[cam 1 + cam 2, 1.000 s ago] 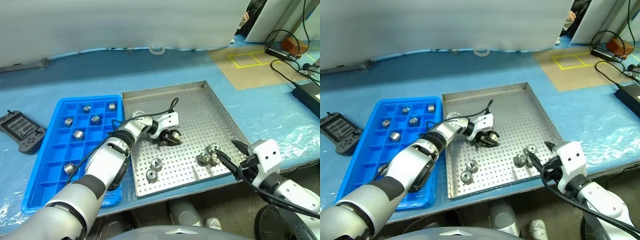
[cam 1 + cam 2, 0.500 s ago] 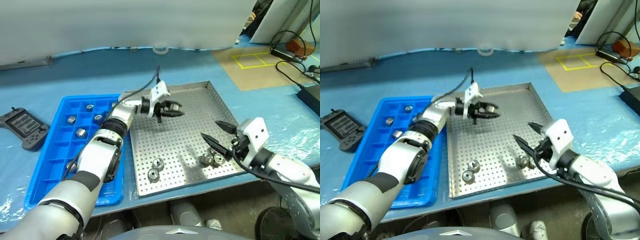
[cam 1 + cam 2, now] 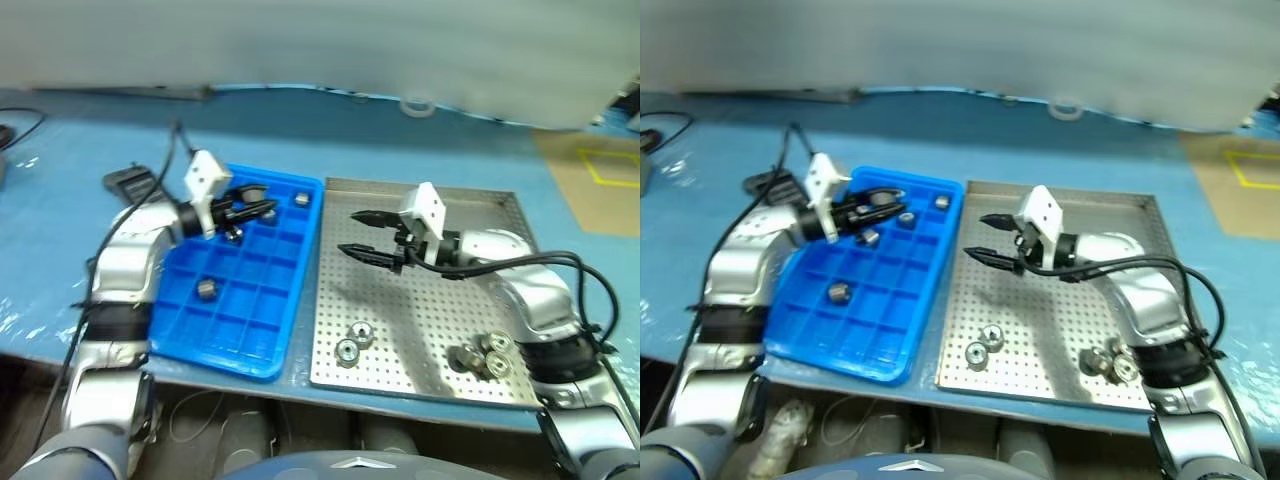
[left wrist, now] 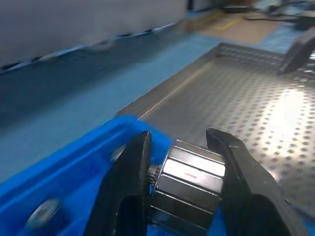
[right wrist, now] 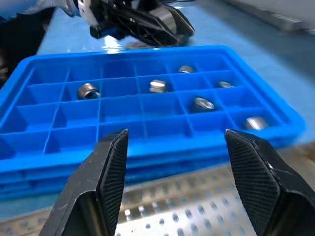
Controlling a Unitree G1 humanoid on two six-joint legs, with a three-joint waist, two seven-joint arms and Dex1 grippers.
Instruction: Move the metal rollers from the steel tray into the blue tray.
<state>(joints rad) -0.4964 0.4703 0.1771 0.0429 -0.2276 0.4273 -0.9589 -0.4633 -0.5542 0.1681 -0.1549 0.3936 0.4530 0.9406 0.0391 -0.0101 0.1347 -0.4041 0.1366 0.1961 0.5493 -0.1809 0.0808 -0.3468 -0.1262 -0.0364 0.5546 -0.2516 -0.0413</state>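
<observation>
L gripper (image 3: pixel 250 208) over ribbed blue tray (image 3: pixel 262 330), black fingers clamped on a faceted shiny metal roller (image 4: pixel 189 183), R gripper (image 3: pixel 357 233) spread wide, empty, above perforated steel tray (image 3: pixel 420 310), loose silver metal rollers (image 3: pixel 352 342) near its front rim.

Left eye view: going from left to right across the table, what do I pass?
Left gripper shut on a roller → blue tray → right gripper, jaws open → steel tray.
</observation>
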